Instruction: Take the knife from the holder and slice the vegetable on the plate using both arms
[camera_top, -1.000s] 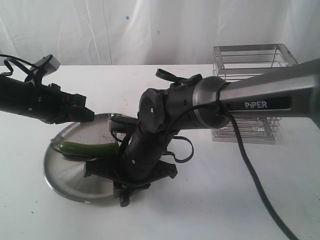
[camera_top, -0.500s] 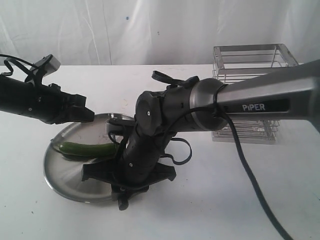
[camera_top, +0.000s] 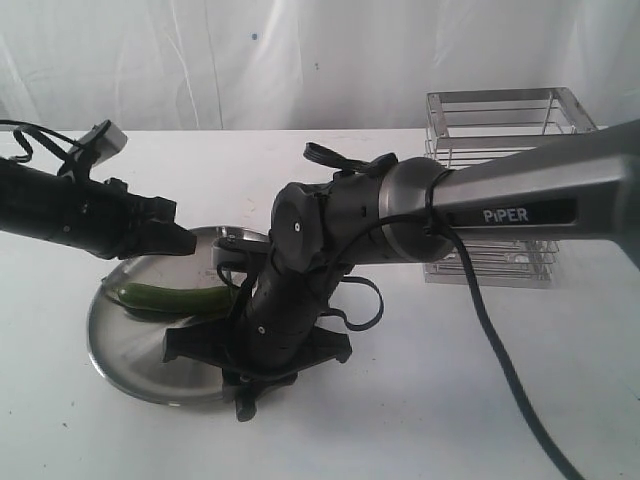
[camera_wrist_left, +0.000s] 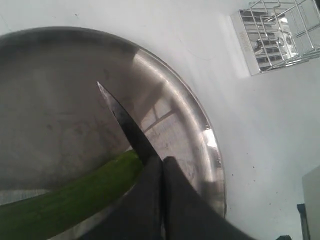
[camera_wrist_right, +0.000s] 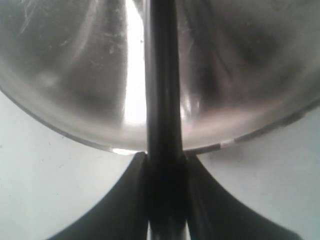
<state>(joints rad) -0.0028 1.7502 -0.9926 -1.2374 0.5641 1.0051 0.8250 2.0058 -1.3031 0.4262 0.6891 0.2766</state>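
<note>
White tabletop, right hand angled down, clamped on knife, left hand pressed together over plate

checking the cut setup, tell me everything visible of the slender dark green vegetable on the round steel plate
The slender dark-green vegetable is glossy and smooth-skinned, no cut showing, lying flat on the round stainless-steel plate. In the exterior view one end lies near the plate's left rim; the other is hidden behind the black right arm. The left wrist view shows the slim black knife meeting that end; whether they touch is unclear.
</note>
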